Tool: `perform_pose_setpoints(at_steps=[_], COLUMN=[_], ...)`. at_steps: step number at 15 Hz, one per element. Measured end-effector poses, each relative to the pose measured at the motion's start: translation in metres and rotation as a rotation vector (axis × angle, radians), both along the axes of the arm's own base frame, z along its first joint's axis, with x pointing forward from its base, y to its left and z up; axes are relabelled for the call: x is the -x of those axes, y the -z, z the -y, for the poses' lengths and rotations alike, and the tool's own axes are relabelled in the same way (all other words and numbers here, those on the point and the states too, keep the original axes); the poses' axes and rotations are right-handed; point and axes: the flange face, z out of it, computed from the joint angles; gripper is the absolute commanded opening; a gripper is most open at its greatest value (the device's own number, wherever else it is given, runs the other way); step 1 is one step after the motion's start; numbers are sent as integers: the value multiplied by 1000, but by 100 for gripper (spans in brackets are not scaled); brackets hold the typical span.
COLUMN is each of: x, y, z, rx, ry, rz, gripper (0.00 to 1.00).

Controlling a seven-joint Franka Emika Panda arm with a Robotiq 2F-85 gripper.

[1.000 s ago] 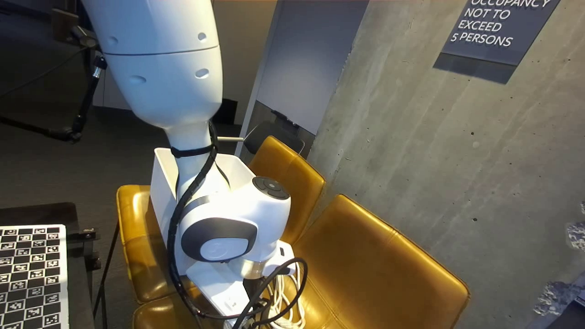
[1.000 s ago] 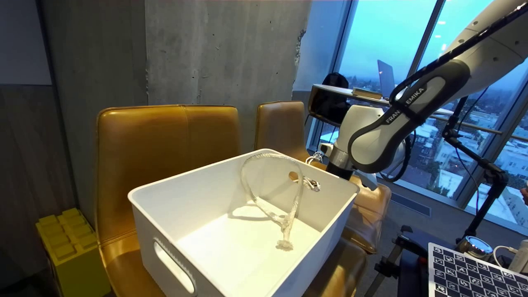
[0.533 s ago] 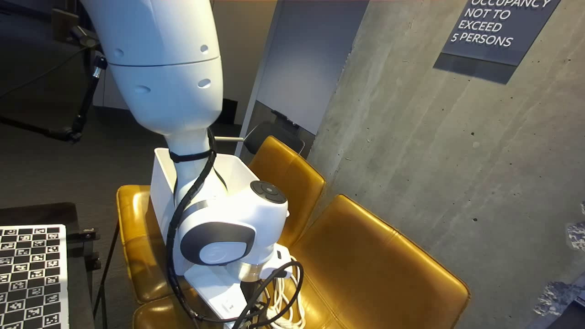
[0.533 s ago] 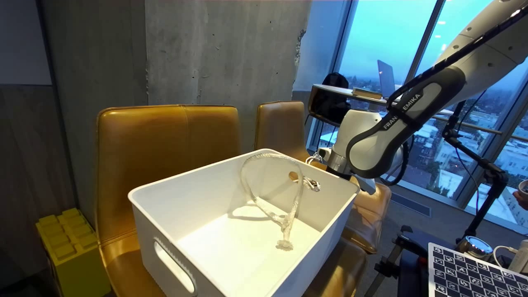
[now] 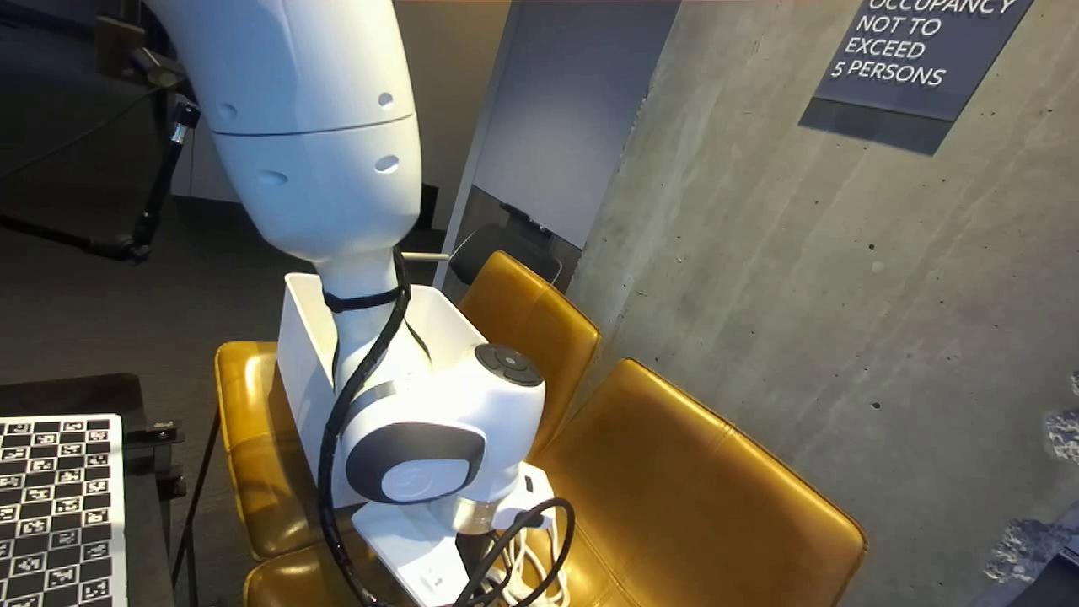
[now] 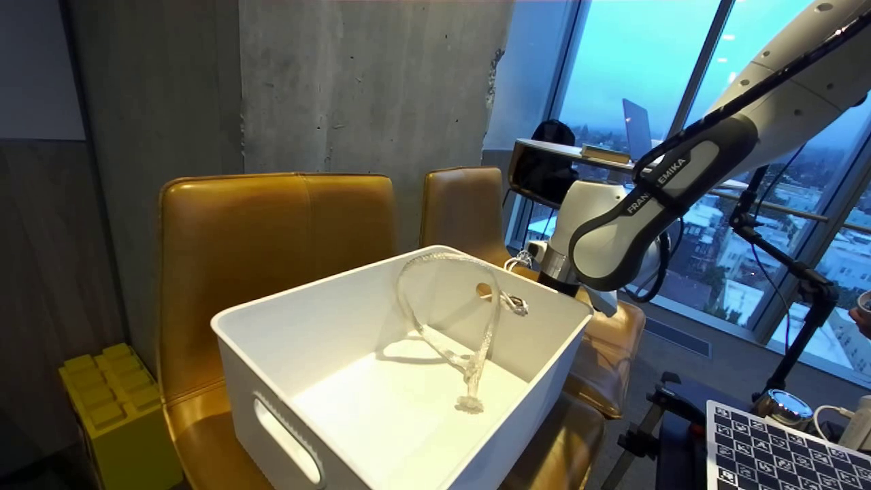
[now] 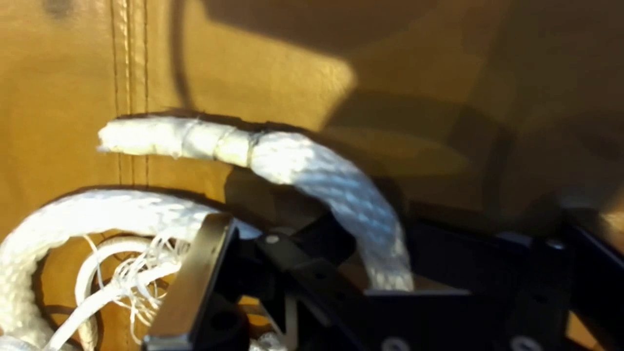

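A thick white braided rope [image 7: 351, 200] runs down between the fingers of my gripper [image 7: 382, 239] in the wrist view. Dark fingers [image 7: 327, 239] stand on both its sides, and the jaws are still closing on it. Its taped end [image 7: 141, 136] sticks out to the left over tan leather. Beside it curve another thick white length [image 7: 97, 212] and a thinner cord [image 7: 105, 295] with frayed threads; whether they belong to the same rope I cannot tell. White rope [image 5: 527, 569] also shows on the chair seat in an exterior view. The fingertips are hidden in both exterior views.
A white bin [image 6: 279, 327] holding a pale braided loop [image 6: 405, 292] stands on a chair, close beside the arm [image 6: 612, 252]. Tan chairs [image 5: 691, 497] line the concrete wall. A checkered board [image 5: 63, 506] lies on a dark table. A yellow block [image 6: 119, 408] stands beside a chair.
The arm has sunk a little in both exterior views and shifted slightly sideways. My jaws have drawn closer together. A hand with a cup has come into an exterior view's edge.
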Motion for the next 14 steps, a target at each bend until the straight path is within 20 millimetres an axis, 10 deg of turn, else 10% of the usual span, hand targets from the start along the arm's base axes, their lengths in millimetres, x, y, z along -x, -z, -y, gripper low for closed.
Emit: perform_pose_setpoints(at_steps=[8, 14], x=[-5, -20], y=[-27, -146], z=[4, 11], rx=[5, 38], ry=[29, 40], rz=[8, 112], gripper=[0, 0])
